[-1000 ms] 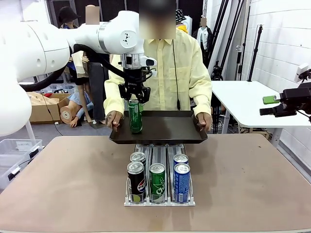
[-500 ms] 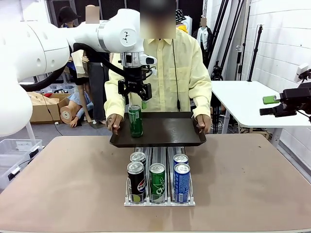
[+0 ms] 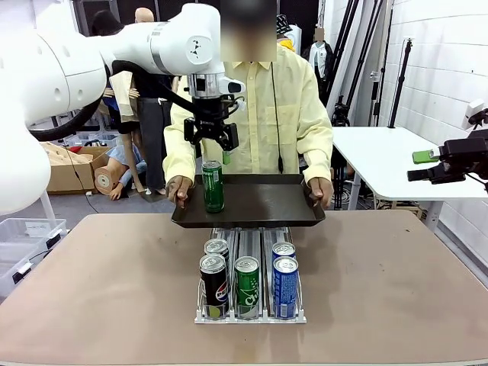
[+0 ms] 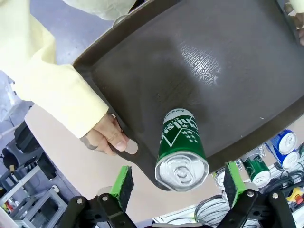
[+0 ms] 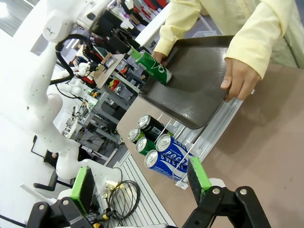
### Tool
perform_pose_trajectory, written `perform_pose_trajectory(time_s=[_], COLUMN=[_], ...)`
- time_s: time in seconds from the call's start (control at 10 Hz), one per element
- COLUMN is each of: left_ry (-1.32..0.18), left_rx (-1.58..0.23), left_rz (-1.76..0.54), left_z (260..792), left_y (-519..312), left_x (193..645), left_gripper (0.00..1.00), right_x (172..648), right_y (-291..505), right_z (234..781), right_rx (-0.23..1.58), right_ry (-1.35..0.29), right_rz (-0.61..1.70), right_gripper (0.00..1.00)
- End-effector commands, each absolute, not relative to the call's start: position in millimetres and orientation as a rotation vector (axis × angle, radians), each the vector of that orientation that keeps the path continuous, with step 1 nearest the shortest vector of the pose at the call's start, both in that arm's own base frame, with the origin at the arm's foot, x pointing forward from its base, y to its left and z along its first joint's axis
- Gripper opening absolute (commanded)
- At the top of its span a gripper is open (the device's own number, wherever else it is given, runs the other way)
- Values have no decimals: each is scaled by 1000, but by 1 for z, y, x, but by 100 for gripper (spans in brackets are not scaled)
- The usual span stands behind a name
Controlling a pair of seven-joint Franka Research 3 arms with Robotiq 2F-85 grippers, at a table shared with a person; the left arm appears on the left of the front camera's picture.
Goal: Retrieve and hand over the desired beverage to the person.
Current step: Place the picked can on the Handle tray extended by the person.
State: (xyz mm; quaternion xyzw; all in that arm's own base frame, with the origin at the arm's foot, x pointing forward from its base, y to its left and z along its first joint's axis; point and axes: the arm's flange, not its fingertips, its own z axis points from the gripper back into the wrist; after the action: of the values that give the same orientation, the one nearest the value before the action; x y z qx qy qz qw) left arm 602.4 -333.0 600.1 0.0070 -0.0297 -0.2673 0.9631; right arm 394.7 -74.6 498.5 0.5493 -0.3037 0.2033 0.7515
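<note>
On the dark tray (image 3: pixel 259 204), held over the far side of the table (image 3: pixel 99 290) by the person (image 3: pixel 293 114), one green can (image 3: pixel 213 187) is stood upright near the tray's left end. Both of the person's hands (image 3: pixel 179 189) are closed on the tray, one at each short end.

Five more cans (image 3: pixel 246 284) are counted in the clear three-lane rack (image 3: pixel 252 319) on the table. Two are in the left lane, one in the middle lane and two in the right lane. A black, a green and a blue can are seen at the front.

Directly above the green can the left pincer (image 3: pixel 213 146) is hung with its jaws spread wide. Nothing is gripped, and a gap is seen between its fingertips and the can's top. In the left wrist view the can's lid is framed between the green pads (image 4: pixel 122 183).

The right pincer (image 5: pixel 140 184) is likewise opened wide, with nothing between its pads, and is kept well apart from the tray and rack.
</note>
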Motion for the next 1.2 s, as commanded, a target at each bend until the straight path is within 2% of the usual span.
perform_pose_trajectory(time_s=[0.0, 0.4, 0.5, 1.1], left_ry=[-76, -86, -98, -98], left_rx=[24, 52, 12, 12], left_rz=[-523, -556, -541, -541], left_z=[627, 650, 642, 642], left_y=[-334, -330, -328, -328], left_x=[598, 569, 583, 583], left_gripper=[100, 100, 100, 100], right_x=[395, 395, 395, 395], right_y=[-74, -74, -74, -74], right_z=[500, 500, 500, 500], right_rx=[1213, 1213, 1213, 1213], right_ry=[-668, -668, -668, -668], right_rz=[440, 440, 440, 440], right_gripper=[100, 100, 100, 100])
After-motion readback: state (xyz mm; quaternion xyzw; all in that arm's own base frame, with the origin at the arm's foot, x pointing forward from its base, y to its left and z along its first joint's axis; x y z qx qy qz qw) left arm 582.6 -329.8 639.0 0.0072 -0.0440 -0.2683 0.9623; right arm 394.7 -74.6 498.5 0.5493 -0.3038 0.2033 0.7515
